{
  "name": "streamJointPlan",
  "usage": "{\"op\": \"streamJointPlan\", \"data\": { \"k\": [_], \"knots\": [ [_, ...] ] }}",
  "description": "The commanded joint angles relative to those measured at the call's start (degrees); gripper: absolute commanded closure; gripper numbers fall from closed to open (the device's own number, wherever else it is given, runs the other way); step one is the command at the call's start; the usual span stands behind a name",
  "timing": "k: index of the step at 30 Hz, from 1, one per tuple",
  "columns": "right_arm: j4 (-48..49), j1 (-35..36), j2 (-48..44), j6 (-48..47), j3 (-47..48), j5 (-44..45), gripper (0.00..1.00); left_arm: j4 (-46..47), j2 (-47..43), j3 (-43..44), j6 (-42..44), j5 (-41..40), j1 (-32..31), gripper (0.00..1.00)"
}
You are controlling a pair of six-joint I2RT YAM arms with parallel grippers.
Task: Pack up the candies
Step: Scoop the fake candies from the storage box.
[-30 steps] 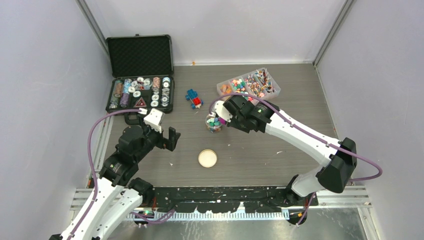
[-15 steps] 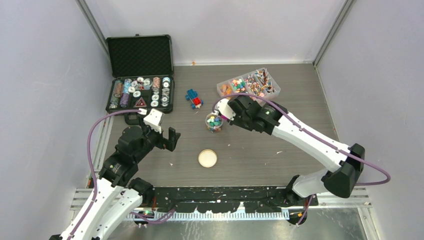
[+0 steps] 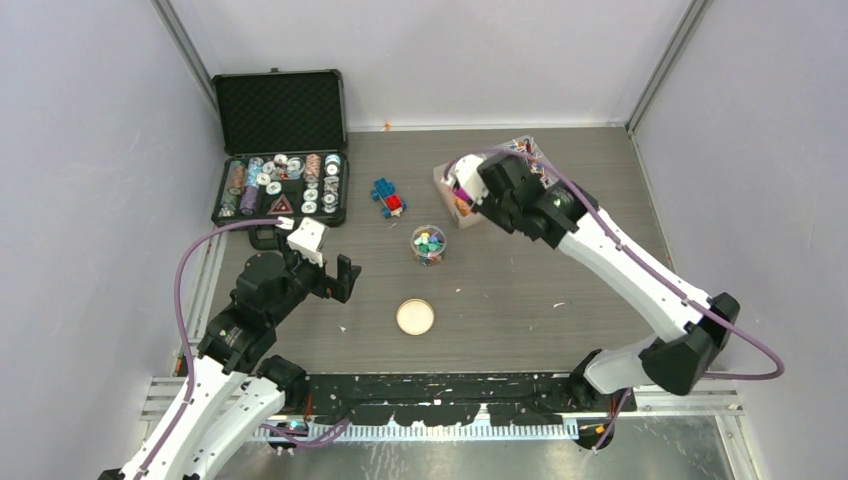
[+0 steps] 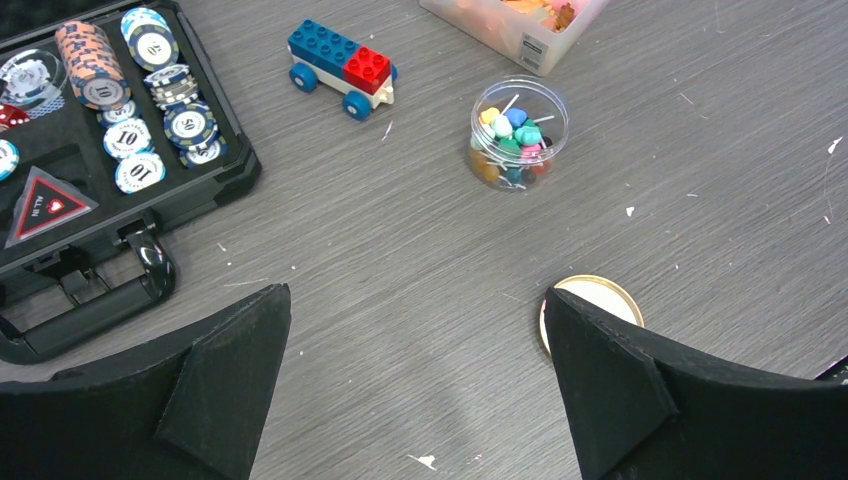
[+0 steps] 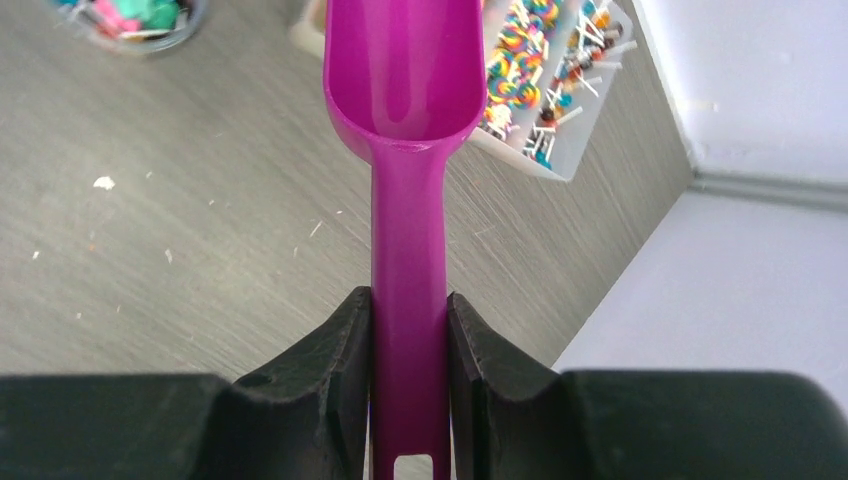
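If overfilled, may spill candies (image 5: pixel 515 75) off the scoop (image 5: pixel 408 70) clamped in the right gripper (image 5: pixel 410 310), short of the jar (image 4: pixel 560 115). Leaves left gripper (image 4: pixel 410 300) wide apart.

The table (image 3: pixel 560 270) has a grey top with a wood grain and some small white specks (image 3: pixel 558 304). Plain pale walls close it on three sides: the left wall (image 3: pixel 90 150), the back wall (image 3: pixel 430 60) and the right wall (image 3: pixel 760 150). A slim left post (image 3: pixel 185 45) and right post (image 3: pixel 660 60) of metal rise in the back corners. The light is even and soft.
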Motion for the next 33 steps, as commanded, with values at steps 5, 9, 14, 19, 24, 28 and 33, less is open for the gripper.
{"op": "streamJointPlan", "data": {
  "k": [5,9,14,19,24,28,33],
  "knots": [
    [-11.8,-12.2,13.7,14.4,16.0,-2.9,1.00,1.0,-0.7,0.6,1.0,-0.6,-0.4,0.00],
    [-16.0,-14.7,19.1,17.4,20.8,-2.5,1.00,1.1,-0.7,0.6,1.0,-0.6,-0.5,0.00],
    [-20.2,-16.5,27.0,19.6,29.9,-3.5,1.00,0.9,-0.7,0.6,1.1,-0.6,-0.6,0.00],
    [-24.2,-17.1,33.8,20.3,37.5,-4.8,0.99,1.0,-0.9,0.5,1.1,-0.6,-0.6,0.00],
    [-27.6,-17.3,38.6,21.4,42.8,-4.4,0.99,1.0,-1.0,0.5,1.3,-0.6,-0.6,0.00],
    [-29.1,-17.7,41.7,22.0,46.0,-4.9,1.00,1.0,-1.0,0.5,1.3,-0.6,-0.7,0.00],
    [-30.7,-17.9,45.4,21.7,48.8,-6.2,1.00,1.0,-1.1,0.5,1.4,-0.7,-0.8,0.00]
  ]
}}
